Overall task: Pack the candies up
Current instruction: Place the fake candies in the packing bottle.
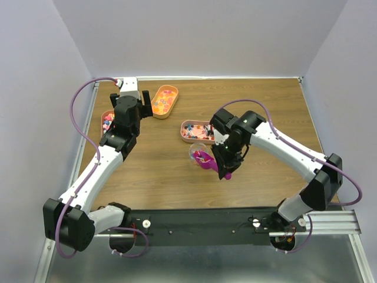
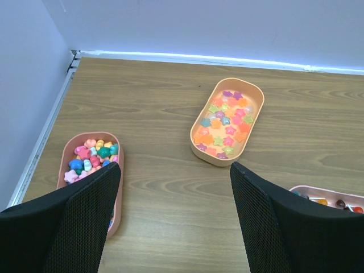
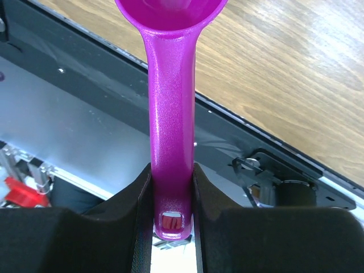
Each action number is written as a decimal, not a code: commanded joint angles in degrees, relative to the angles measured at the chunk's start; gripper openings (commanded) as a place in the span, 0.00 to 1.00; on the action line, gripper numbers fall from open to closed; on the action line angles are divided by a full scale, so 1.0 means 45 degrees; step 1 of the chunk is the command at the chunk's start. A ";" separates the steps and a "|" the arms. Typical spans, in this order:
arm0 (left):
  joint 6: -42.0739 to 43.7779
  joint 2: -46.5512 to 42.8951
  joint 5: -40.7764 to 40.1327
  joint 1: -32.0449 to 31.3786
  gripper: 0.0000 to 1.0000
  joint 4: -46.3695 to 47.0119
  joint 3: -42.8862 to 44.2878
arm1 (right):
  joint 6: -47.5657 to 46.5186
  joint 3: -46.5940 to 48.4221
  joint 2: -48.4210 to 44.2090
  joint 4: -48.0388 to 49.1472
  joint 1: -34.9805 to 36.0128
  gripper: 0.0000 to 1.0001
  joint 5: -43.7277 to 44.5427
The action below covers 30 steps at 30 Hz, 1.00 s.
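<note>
The candies fill three oblong trays: star-shaped ones (image 2: 226, 122) in the orange tray (image 2: 199, 149), mixed ones (image 2: 91, 156) in the left pink tray (image 2: 116, 187), and small mixed ones (image 1: 194, 131) in the middle tray (image 1: 184, 125). My right gripper (image 3: 170, 187) is shut on the handle of the magenta scoop (image 3: 169, 114). In the top view the scoop (image 1: 207, 163) has its bowl at a small clear cup (image 1: 196, 152), and the right gripper (image 1: 227, 168) is just in front of the middle tray. My left gripper (image 2: 173, 170) is open and empty above the table between the left and orange trays.
The table's near edge and black base rail (image 3: 239, 136) show behind the scoop handle in the right wrist view. White walls border the wooden table (image 1: 265, 106) at back and sides. The middle tray's corner also shows in the left wrist view (image 2: 327, 193).
</note>
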 commanded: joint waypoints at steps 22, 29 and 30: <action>0.0280 -0.0569 -0.0447 0.0067 0.86 0.0253 -0.0117 | 0.0242 -0.0207 0.0233 -0.0742 -0.1964 0.01 -0.3208; 0.0280 -0.0589 -0.0427 0.0067 0.85 0.0253 -0.0117 | 0.0164 -0.0461 0.0507 -0.0742 -0.1984 0.01 -0.3697; 0.0299 -0.0608 -0.0427 0.0067 0.86 0.0273 -0.0117 | 0.0145 -0.0558 0.0507 -0.0723 -0.1985 0.01 -0.3717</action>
